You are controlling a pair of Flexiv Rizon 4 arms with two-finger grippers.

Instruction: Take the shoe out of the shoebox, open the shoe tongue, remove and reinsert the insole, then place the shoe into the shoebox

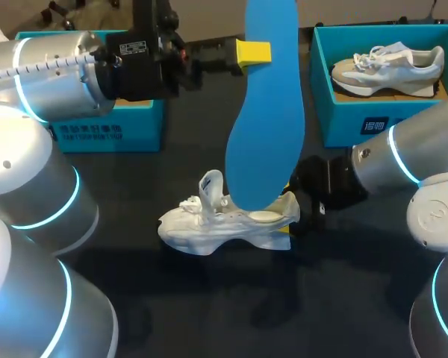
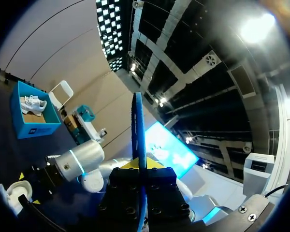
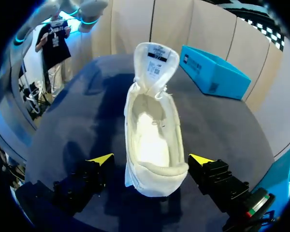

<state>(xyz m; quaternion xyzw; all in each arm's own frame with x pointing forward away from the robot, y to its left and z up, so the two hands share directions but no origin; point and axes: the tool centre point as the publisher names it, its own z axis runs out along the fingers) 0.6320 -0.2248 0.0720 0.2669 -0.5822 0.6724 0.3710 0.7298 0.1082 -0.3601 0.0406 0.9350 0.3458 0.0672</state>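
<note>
Left jaws pinching blue insole [image 1: 267,112], held upright over white shoe [image 1: 209,224] at desk centre. Right jaws spread either side of heel.

My left arm [image 1: 52,74] and right arm [image 1: 411,160] are fat silver cylinders with glowing cyan rings. A white ribbed cable [image 1: 37,63] lies along the left. Black blocky fingers [image 3: 217,181] carry yellow tips, with small screws [image 2: 130,210] in them.

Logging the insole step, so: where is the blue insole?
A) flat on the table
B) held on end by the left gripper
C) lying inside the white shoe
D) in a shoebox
B: the left gripper is shut on the blue insole, standing on end over the white shoe.
</note>
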